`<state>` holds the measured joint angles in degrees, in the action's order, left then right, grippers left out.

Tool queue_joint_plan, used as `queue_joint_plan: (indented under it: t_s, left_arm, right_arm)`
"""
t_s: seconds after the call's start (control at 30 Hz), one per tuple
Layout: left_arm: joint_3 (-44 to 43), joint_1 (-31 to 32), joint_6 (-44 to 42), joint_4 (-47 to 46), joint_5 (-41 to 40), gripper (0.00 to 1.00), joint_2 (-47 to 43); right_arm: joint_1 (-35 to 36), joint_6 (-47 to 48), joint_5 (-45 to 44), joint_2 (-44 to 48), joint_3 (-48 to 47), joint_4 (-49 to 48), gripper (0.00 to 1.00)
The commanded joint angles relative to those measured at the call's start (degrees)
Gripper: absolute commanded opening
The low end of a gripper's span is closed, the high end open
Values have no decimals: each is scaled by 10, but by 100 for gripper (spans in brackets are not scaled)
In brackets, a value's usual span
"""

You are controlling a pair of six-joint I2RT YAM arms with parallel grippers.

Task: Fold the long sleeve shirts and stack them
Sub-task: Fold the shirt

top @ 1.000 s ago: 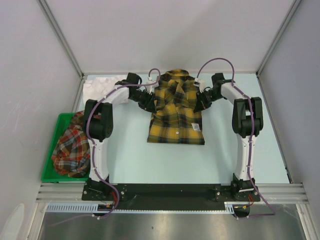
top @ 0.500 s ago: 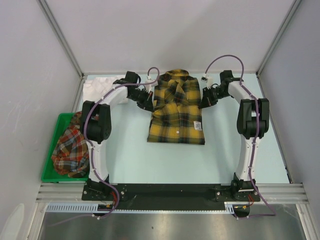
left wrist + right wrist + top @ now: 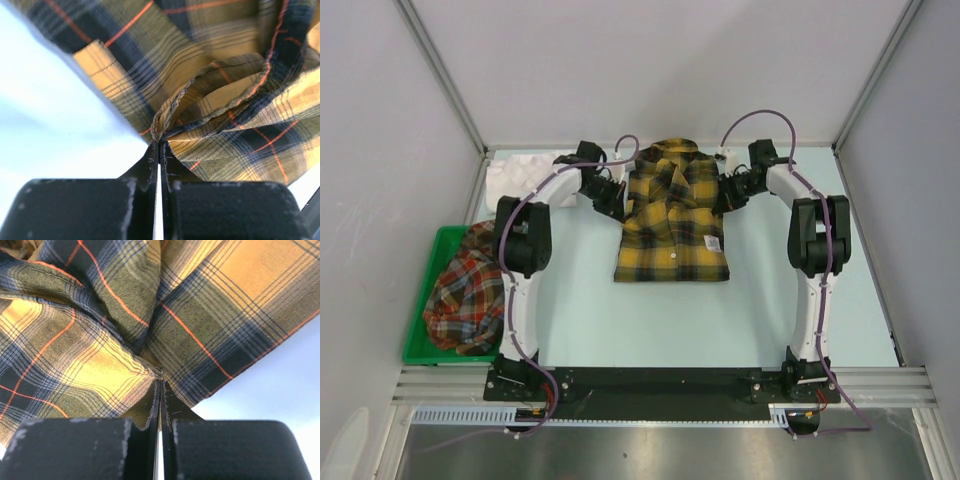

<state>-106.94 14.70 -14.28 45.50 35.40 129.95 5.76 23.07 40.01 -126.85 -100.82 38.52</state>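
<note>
Place: most likely a robotics lab test cell; no wider room shows.
Enclosure: plain pale panels (image 3: 380,150) held in aluminium posts (image 3: 440,75), across the upper frame and both sides.
Work surface: pale blue table (image 3: 620,320), centre.
Rig: left arm (image 3: 513,300) and right arm (image 3: 810,305) bolted to a black base plate (image 3: 660,385), bottom.
Storage: green plastic bin (image 3: 420,352), lower left.

On the near side of the yellow plaid shirt (image 3: 672,215) the table (image 3: 650,320) lies open, while the left arm (image 3: 525,240) and right arm (image 3: 815,240) flank it and the white shirt (image 3: 515,175) and green bin (image 3: 420,352) crowd its left.
</note>
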Motion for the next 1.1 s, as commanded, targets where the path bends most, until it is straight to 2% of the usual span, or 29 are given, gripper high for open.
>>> queue_joint_plan:
  t_s: [0.0, 0.07, 0.1, 0.2, 0.23, 0.3, 0.33, 0.37, 0.4, 0.47, 0.53, 0.7, 0.83, 1.07]
  left_arm:
    - [-23, -9, 29, 7, -3, 19, -2]
    - [-7, -17, 41, -9, 41, 32, -35]
    - [8, -31, 43, -26, 63, 45, -59]
    - [124, -55, 59, -102, 133, 57, -155]
    - [145, -57, 64, -127, 153, 59, -175]
    - [209, -55, 71, -143, 207, 60, -225]
    - [232, -51, 103, -173, 222, 61, -240]
    - [254, -47, 121, -189, 252, 61, -251]
    - [296, -33, 163, -211, 265, 61, -270]
    - [334, -5, 202, -284, 284, 60, -282]
    - [366, 12, 259, -353, 286, 59, -277]
    - [390, 53, 440, -519, 276, 57, -226]
    - [386, 74, 496, -613, 244, 57, -191]
    - [336, 71, 566, -620, 144, 56, -80]
  right_arm:
    - [-3, -18, -18, 12, -12, -21, 6]
    - [-11, -20, -18, 27, -14, 1, 21]
    - [-15, -22, -15, 51, -14, 6, 28]
    - [-38, -44, 2, 110, -2, 16, 41]
    - [-44, -54, 19, 124, 2, 24, 41]
    - [-43, -106, 79, 147, 26, 29, 38]
    - [-41, -129, 104, 165, 41, 20, 37]
    - [-30, -194, 147, 175, 62, 3, 33]
    - [-22, -225, 168, 186, 118, -47, 31]
    - [12, -314, 196, 208, 170, -99, 23]
    - [39, -355, 205, 204, 226, -168, 19]
    - [80, -363, 199, 155, 236, -193, 15]
    - [79, -359, 177, 108, 237, -199, 13]
    - [71, -359, 127, 39, 220, -213, 14]
